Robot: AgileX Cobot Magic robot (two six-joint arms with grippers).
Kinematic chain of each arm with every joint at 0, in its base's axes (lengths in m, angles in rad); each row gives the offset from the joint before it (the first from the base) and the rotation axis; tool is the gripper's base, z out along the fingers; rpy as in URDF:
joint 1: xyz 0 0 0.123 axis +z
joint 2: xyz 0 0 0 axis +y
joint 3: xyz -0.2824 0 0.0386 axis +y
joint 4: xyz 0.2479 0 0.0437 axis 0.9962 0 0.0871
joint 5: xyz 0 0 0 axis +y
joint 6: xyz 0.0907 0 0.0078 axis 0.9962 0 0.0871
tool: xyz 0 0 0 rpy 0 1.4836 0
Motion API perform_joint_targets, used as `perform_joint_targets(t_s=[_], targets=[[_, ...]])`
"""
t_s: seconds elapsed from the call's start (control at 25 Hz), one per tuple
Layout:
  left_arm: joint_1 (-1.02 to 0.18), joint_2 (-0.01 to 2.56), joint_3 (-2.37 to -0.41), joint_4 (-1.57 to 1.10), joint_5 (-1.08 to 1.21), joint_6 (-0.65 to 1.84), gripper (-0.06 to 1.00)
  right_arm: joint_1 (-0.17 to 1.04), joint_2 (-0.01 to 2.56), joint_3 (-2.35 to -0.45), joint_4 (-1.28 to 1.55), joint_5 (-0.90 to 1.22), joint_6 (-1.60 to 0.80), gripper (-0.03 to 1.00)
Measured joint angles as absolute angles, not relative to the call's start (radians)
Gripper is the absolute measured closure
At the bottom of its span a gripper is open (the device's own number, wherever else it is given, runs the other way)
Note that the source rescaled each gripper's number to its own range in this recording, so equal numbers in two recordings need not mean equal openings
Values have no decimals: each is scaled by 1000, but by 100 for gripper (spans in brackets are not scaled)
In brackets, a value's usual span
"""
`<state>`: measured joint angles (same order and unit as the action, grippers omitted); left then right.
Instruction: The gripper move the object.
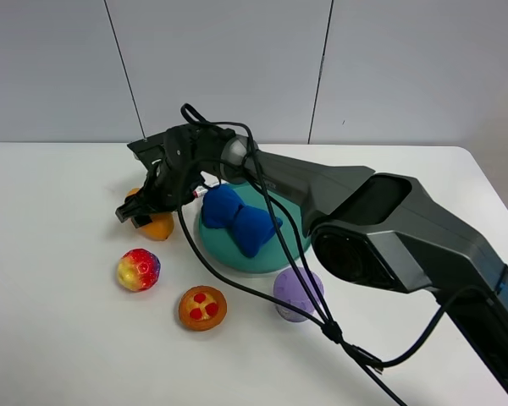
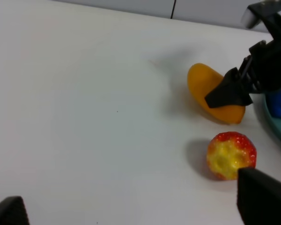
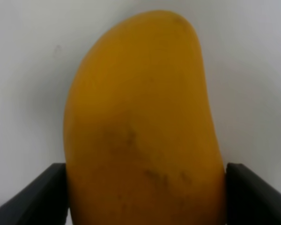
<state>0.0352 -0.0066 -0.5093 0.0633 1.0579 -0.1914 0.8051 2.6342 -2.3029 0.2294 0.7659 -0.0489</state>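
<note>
My right gripper [image 1: 140,211] is reaching across the middle and clasping the orange mango [image 1: 158,227], one black finger pressing each flank. The mango is lying on the white table [image 1: 51,321], just beside the teal plate [image 1: 237,255]. My left gripper [image 2: 136,206] is hanging spread wide, holding nothing.

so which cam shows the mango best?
Right wrist: the mango fills the frame, clamped in the right hand. Left wrist shows it smaller, its middle partly behind that hand. Exterior high shows only part, under the hand.
</note>
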Motion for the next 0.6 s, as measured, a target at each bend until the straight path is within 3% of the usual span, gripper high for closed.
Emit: perform_joint_targets(t_s=[0.2, 0.24, 0.32, 0.4, 0.48, 0.6], targets=[[35, -7, -509, 63, 1058, -191, -6, 805, 2634, -2303, 229, 768, -50, 95], [35, -7, -509, 63, 1058, -191, -6, 805, 2634, -2303, 229, 768, -50, 82], [35, -7, -509, 63, 1058, -191, -6, 805, 2634, -2303, 229, 774, -34, 35], [35, -7, -509, 63, 1058, -191, -6, 805, 2621, -2303, 228, 808, -12, 11], [35, -7, -509, 63, 1058, -191, -6, 805, 2591, -2303, 218, 843, 0, 2], [35, -7, -509, 63, 1058, -191, -6, 808, 2496, -2303, 179, 874, -6, -2]])
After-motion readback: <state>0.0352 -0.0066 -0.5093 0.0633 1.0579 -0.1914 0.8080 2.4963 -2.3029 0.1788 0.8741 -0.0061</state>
